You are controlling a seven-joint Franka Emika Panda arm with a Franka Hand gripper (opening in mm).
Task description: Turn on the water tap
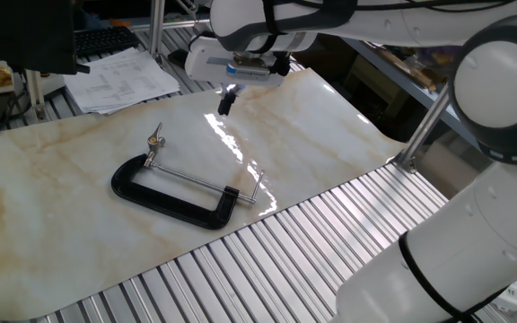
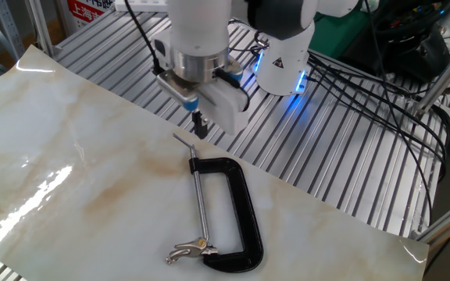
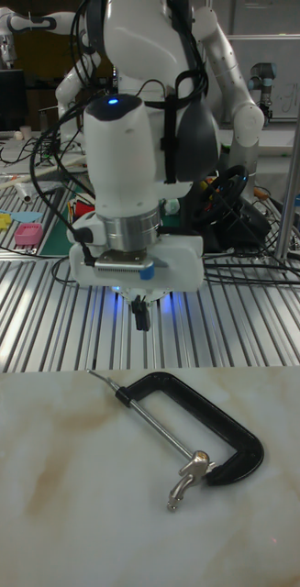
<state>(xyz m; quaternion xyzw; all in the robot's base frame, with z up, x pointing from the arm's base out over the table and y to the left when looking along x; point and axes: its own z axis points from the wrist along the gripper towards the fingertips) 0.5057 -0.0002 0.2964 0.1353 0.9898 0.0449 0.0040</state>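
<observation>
The water tap (image 1: 155, 140) is a small silver-and-brass fitting with a lever and a bent spout at the end of the thin screw rod of a black C-clamp (image 1: 164, 200) lying flat on the marble sheet. It shows too in the other fixed view as the tap (image 2: 187, 250) and in the tall view as the tap (image 3: 188, 477). My gripper (image 1: 227, 100) hangs shut and empty above the sheet, apart from the clamp. In the other fixed view the gripper (image 2: 200, 126) is just above the rod's crossbar pin (image 2: 183, 140), far from the tap. The tall view shows the gripper (image 3: 141, 316) over the slatted table behind the clamp (image 3: 225, 426).
A marble-patterned sheet (image 1: 52, 179) covers the slatted metal table (image 1: 240, 269). Papers (image 1: 119, 76) and a keyboard (image 1: 104, 40) lie at the back left. A metal post (image 1: 420, 135) stands at the sheet's right. Cables (image 2: 366, 86) run across the slats.
</observation>
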